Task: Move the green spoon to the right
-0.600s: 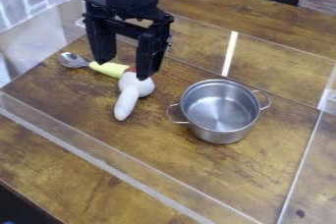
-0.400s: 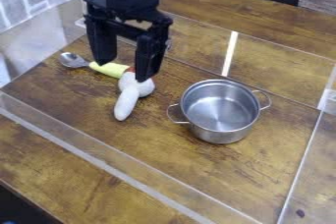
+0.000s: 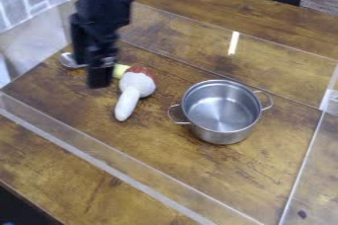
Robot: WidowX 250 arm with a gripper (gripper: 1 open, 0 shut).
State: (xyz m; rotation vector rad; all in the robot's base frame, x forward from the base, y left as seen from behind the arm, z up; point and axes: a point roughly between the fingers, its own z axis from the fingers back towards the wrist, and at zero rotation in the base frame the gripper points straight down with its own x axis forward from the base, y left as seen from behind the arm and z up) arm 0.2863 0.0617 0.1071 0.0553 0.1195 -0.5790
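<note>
The green spoon [image 3: 70,60] lies at the left of the wooden table. Its silver bowl points left, and only a sliver of the yellow-green handle shows to the right of my arm. My gripper [image 3: 98,79] hangs directly over the handle's middle and hides most of it. It is turned so I see the fingers edge-on, one behind the other, and they stand open with nothing held. Whether the tips touch the handle I cannot tell.
A white mushroom-shaped toy [image 3: 128,98] with a reddish tip lies just right of the spoon, close to my fingers. A steel pot [image 3: 220,109] stands further right. Low clear plastic walls [image 3: 79,146] border the table area.
The gripper has shifted left and turned about a quarter turn. It used to straddle the spoon's handle end and the toy's tip, and is now over the handle's middle. Nothing else moved.
</note>
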